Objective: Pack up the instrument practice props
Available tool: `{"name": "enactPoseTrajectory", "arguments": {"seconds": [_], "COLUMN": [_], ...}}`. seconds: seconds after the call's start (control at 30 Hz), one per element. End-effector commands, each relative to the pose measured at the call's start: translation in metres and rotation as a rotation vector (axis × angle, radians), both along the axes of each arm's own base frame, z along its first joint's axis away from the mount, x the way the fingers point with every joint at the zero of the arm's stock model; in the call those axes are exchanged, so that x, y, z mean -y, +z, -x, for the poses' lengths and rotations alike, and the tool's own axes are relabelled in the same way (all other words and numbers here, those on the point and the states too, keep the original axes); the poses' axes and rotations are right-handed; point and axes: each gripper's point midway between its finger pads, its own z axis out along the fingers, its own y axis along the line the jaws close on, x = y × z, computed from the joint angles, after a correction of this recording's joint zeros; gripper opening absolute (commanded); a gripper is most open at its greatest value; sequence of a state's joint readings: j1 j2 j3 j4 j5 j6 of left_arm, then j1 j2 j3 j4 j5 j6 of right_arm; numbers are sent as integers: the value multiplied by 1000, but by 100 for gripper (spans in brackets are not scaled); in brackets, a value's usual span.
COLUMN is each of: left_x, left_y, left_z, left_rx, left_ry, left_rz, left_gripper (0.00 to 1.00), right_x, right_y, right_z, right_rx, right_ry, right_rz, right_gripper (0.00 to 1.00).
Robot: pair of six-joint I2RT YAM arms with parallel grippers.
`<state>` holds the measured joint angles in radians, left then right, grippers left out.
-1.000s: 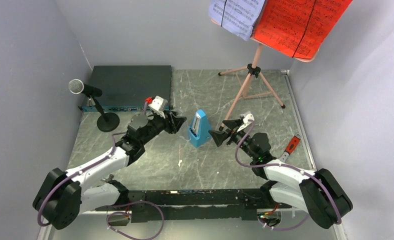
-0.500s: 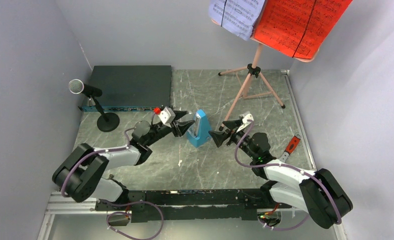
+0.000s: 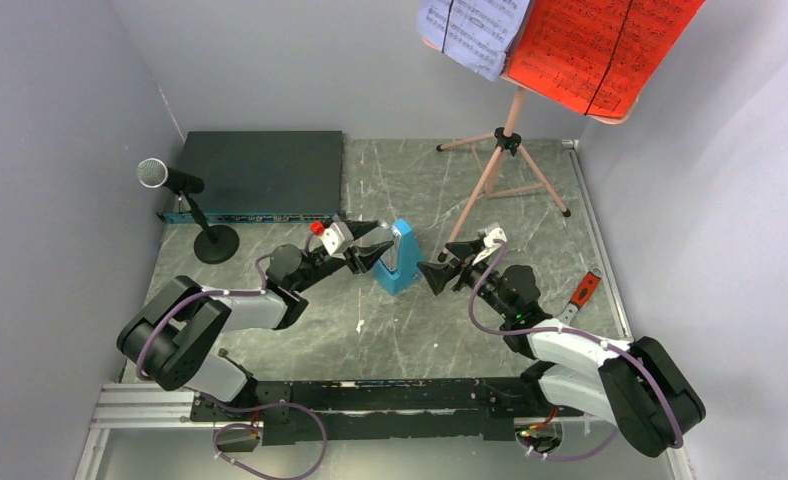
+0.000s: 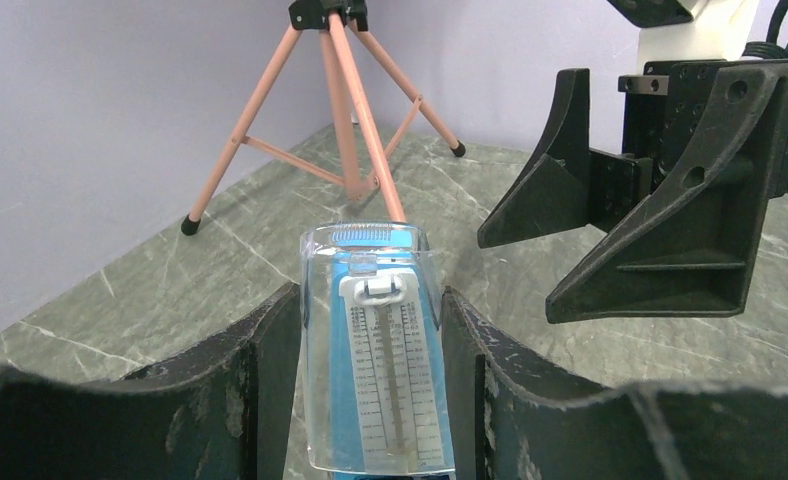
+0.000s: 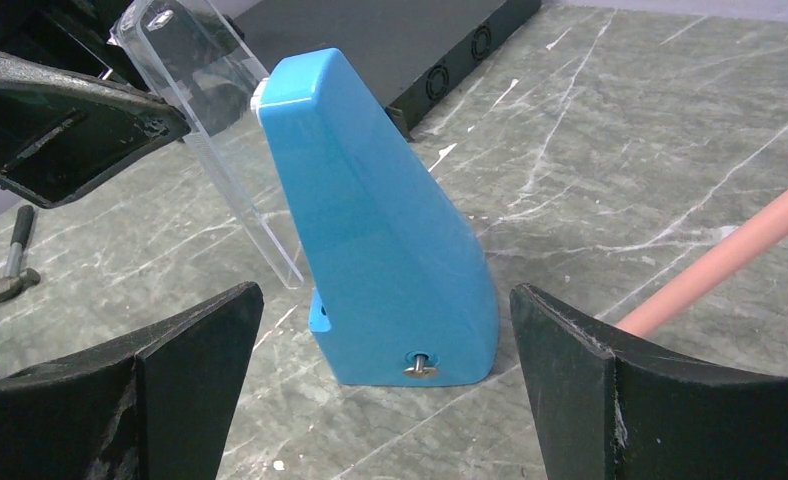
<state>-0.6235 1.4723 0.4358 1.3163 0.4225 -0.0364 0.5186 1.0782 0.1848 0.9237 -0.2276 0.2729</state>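
Marble tabletop [image 3: 420, 335] bears blue metronome [image 3: 400, 265], flanked closely by left gripper [image 3: 378, 241].

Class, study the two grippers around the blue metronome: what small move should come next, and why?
Probably fit the clear cover on the metronome with the left gripper: its fingers hold the cover, while the right gripper stands wide open beside it.

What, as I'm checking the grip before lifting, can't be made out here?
Left wrist: whether the left gripper touches the small blue pyramid metronome; its base is cut off below.
Top: the board of the pink tripod music stand, mostly hidden behind red and lavender music sheets and cut off above.
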Motion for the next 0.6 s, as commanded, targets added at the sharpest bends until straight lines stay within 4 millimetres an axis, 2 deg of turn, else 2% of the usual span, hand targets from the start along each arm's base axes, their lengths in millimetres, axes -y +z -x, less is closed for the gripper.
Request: {"name": "enactPoseTrajectory", "arguments": {"seconds": [0.0,0.57], "left_x": [-1,4], "left_y": [15,-8], "left_z": [4,0], "left_rx": [48,-11], "left_ry": [2,-13], "left_rz": [15,4], "left_gripper": [3,3], "right_x": [-3,-4], "right_y": [20,16], "right_z": [-7,-10], "right_rx": [57,48], "right_ry": [-6,-14], "right_rz": [-18,-6], "right_gripper": [100,100]}}
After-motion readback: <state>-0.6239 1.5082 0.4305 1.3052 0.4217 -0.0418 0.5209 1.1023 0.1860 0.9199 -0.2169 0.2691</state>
